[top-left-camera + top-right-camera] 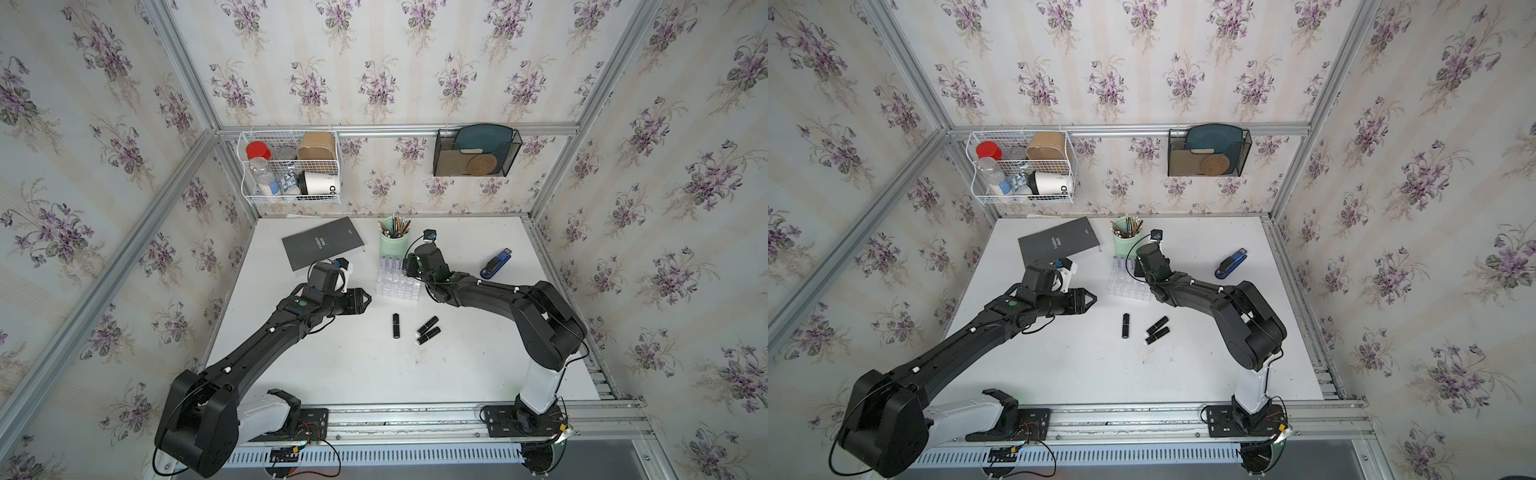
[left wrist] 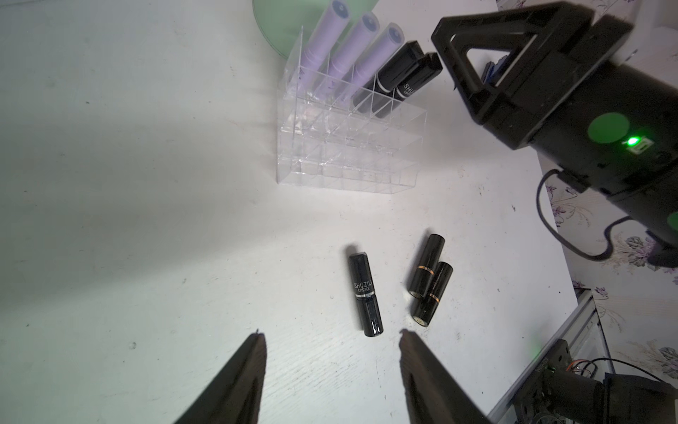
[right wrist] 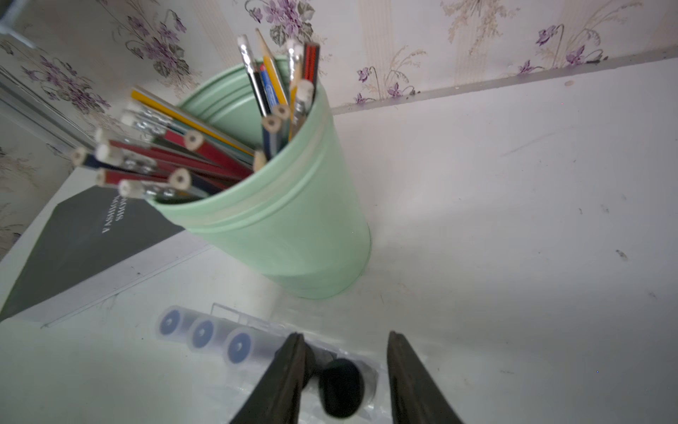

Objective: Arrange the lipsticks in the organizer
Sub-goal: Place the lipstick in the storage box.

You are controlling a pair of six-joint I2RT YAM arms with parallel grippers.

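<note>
While the white table (image 1: 457, 365) carries everything, we read this step as a release. The right gripper (image 3: 345, 333) hangs over the organizer (image 2: 348, 154), in the row nearest the mint-green cup (image 3: 293, 220). Its jaws are parted either side of a black lipstick (image 3: 341, 389) standing in a cell, not pinching it. That row holds 3 lilac tubes (image 2: 357, 47) and 2 black tubes (image 2: 400, 79). The left gripper (image 2: 330, 334) hovers with its jaws spread and empty near 3 loose black lipsticks lying on the table: 1 single tube (image 2: 365, 293) and 2 paired tubes (image 2: 427, 279) touching side by side. Next, we judge, the right arm must lift straight clear without tipping the seated tube. Then 1 loose tube needs pinching across its barrel.
</note>
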